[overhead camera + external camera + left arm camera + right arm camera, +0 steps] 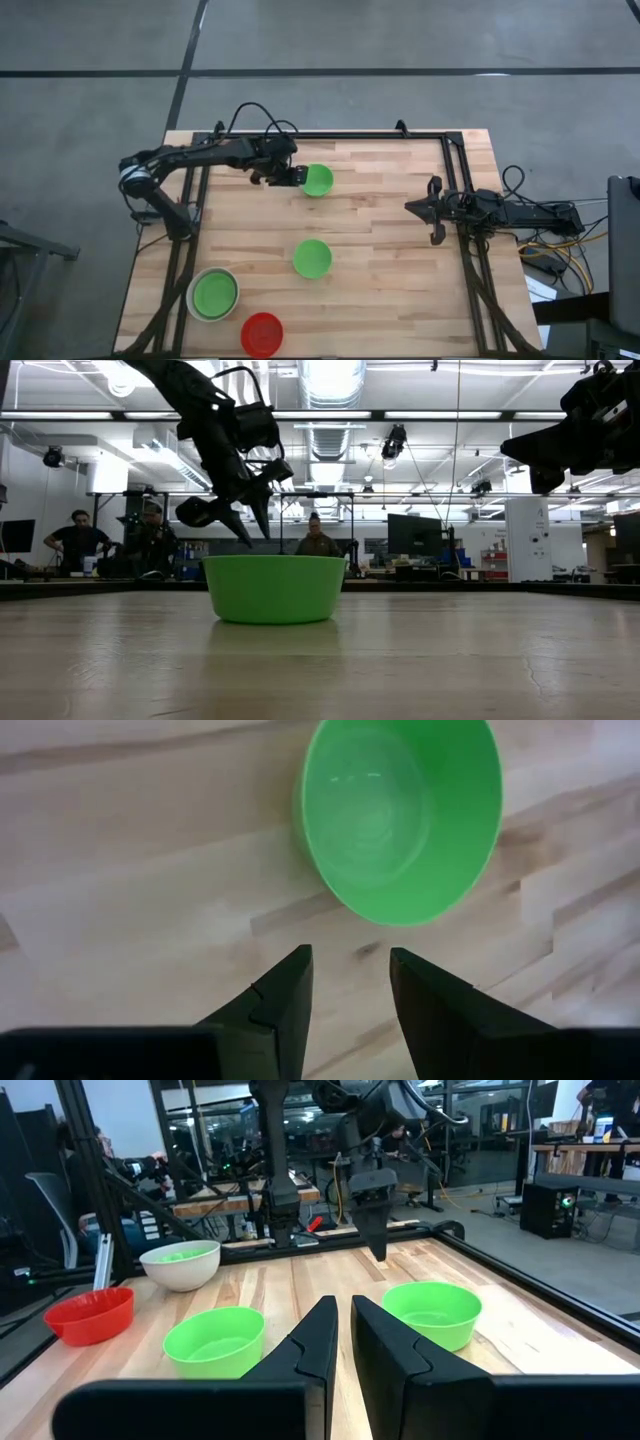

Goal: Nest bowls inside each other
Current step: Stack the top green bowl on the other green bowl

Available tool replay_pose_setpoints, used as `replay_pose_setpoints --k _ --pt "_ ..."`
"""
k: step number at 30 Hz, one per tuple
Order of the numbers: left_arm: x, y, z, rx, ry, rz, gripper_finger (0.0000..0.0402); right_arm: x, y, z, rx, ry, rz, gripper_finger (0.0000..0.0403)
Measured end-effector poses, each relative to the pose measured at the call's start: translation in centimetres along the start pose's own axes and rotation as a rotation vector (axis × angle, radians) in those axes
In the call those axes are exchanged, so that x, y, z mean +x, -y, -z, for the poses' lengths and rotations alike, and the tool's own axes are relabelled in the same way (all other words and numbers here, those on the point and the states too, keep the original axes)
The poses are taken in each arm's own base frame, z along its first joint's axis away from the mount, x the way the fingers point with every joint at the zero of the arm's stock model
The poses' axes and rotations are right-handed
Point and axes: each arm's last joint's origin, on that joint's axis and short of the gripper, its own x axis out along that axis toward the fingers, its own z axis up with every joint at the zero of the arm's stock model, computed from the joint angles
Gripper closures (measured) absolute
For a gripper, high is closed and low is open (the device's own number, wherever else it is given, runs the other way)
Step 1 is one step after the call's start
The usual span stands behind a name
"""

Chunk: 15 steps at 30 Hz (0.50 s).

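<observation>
The left gripper (297,176) is hovering at the far side of the table (400,300), just beside a green bowl (318,180), with its fingers (280,1000) standing apart and holding nothing. A second green bowl (312,258) is sitting near the middle of the table. A third green one is already resting inside the white bowl (213,294) at the near left corner, and the red bowl (262,333) is lying just beside that pair.

The step in hand looks like picking up the far bowl. To do it well, the gripper should be coming down with one finger inside the rim and one outside, pinching the thin wall rather than trying to span the whole bowl, then lifting straight up so it is not sliding on the wood.

The right gripper (434,208) is waiting at the right edge, fingers (318,1342) slightly apart, empty.

No brand, label or writing is showing on the bowls or the table.
</observation>
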Motion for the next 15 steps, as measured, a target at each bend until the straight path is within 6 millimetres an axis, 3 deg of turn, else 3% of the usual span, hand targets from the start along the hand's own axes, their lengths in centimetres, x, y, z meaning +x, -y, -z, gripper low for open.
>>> replay_pose_setpoints --k 15 --pt "2.1 -0.4 -1.0 -0.005 -0.023 0.011 0.0262 0.0 0.0 0.0 0.000 0.000 0.000 0.0369"
